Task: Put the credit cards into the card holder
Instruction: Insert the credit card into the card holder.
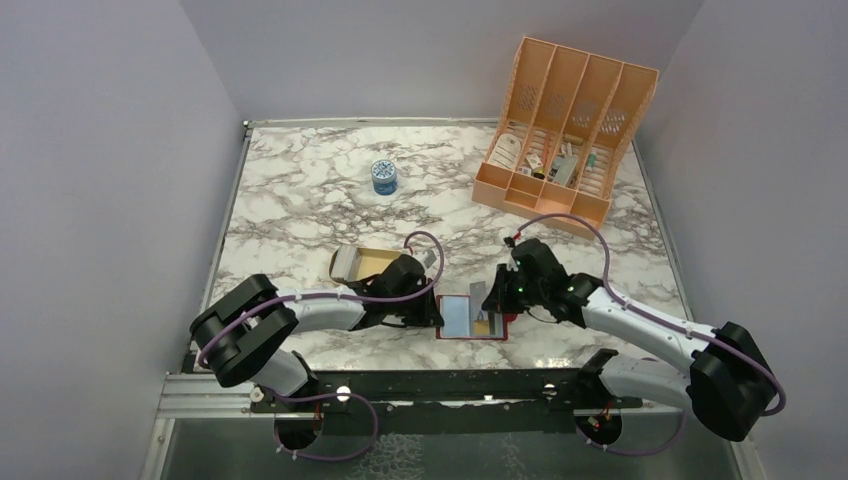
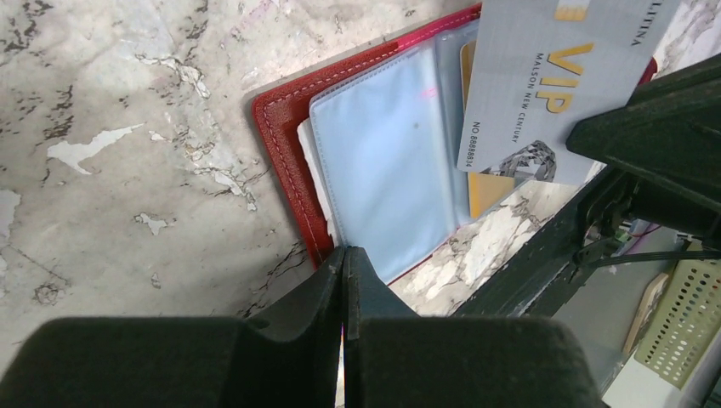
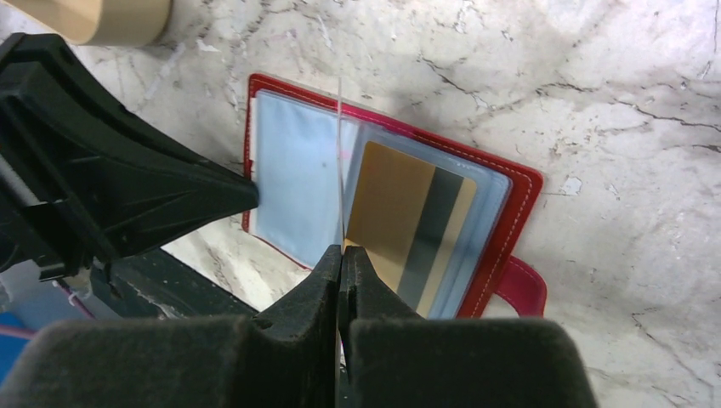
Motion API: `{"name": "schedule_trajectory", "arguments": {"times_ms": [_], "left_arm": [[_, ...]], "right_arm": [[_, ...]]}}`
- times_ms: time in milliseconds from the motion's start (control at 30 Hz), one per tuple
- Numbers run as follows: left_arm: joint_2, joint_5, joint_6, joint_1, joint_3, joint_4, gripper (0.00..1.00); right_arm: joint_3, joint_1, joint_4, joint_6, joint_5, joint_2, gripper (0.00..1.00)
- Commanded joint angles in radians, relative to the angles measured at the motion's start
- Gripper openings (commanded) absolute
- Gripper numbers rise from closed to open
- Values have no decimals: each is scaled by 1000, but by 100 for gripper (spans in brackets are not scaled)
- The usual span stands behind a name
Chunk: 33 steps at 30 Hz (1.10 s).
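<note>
While right tool (image 3: 342, 251) pinches credit card (image 2: 553, 85) | card holder (image 3: 293, 178) lies directly beneath

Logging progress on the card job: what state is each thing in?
holder: open, flat on table.
gold card: tucked in a pocket.
silver card: held over holder, not in.
left gripper: shut, at holder's edge.
right gripper: shut on silver card.

The open card holder (image 1: 472, 318) lies at the worktop's (image 1: 300, 190) near edge, between the two arms, a card (image 2: 544, 93) on edge above it. A tray (image 1: 355, 263) sits behind-left, a tin (image 1: 384, 177) farther back, an organizer (image 1: 565, 130) at far right.
</note>
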Motion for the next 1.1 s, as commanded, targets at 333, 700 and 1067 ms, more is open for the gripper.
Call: {"name": "schedule_trajectory", "arguments": {"times_ms": [333,700,1067], "left_arm": [[2,-30,-3,-7,-47,20,6],[2,-33,-4,-7,-49,19,6],[1,-46,-4,-7,-50,15,6]], "right_arm": [[-44,-40,62,-9,-100,22,1],[-85,-108,125,-4,-237,77,1],[-100,-141,125,-16,-313,132,1]]}}
